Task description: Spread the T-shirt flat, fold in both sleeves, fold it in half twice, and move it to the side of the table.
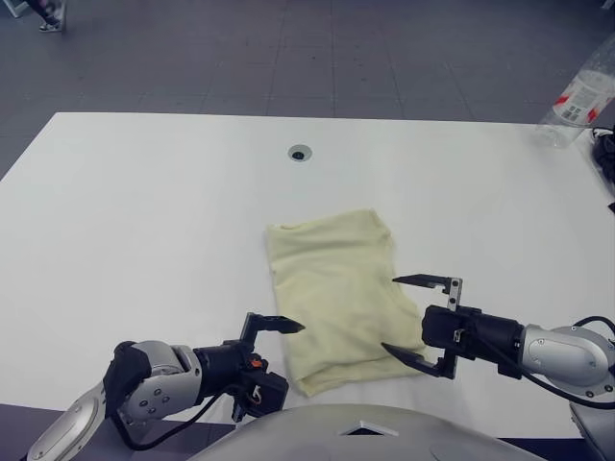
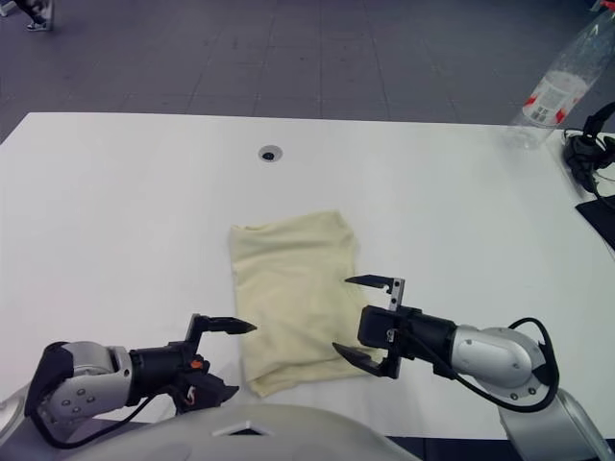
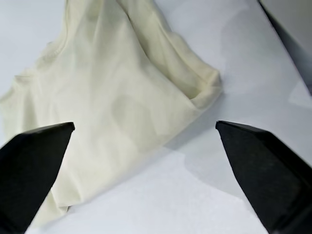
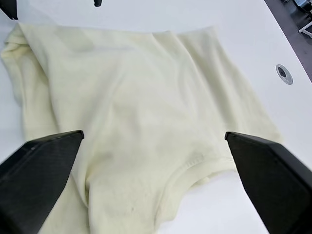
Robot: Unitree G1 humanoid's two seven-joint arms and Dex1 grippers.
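Note:
A pale yellow T-shirt (image 1: 333, 288) lies folded into a narrow upright rectangle on the white table (image 1: 144, 221), near its front edge. My left gripper (image 1: 274, 370) is open, low at the shirt's near left corner, just off the cloth (image 3: 122, 97). Open as well, my right gripper (image 1: 423, 317) hovers at the shirt's near right edge, with the cloth (image 4: 146, 112) spread between its fingertips in the right wrist view. Neither holds anything.
A small round grommet hole (image 1: 300, 153) sits in the table behind the shirt. A plastic bottle (image 1: 581, 96) stands at the far right corner, with black cables (image 2: 586, 154) beside it. Bare tabletop stretches to the left and far side.

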